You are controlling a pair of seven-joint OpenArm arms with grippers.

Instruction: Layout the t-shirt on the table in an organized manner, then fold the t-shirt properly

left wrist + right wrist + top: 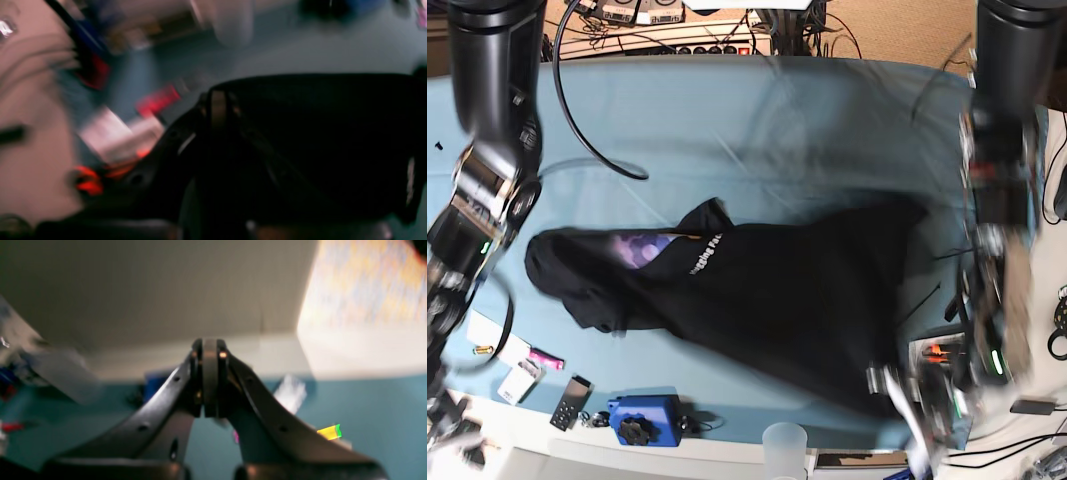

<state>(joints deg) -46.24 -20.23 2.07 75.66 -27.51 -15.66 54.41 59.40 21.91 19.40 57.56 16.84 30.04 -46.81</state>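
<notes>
Covering nearly the whole base view, the wide table under its light teal-blue cloth [757, 110] carries the large black soft fabric t-shirt [797, 300], which lies across the middle and toward the near edge as a rumpled diagonal mass. One end is bunched at the base view's left, where a patch of purple print and a strip of small white lettering show; the other end stretches to the base view's right and is drawn up toward the left gripper [218, 110]. By my reading, the layout step is under way and unfinished: no sleeve, collar or hem lies flat and square, and no fold has been made, so spreading and all the folding remain.

The left gripper has its jaws pressed together on an edge of the black cloth, as its wrist view shows, though that picture is heavily smeared. The right gripper [209, 380] has its jaws together with nothing between them, held above the table clear of the shirt.

Most of the print is buried in folds. Both arms are blurred in the base view, and the small items along the near edge are hard to identify.
</notes>
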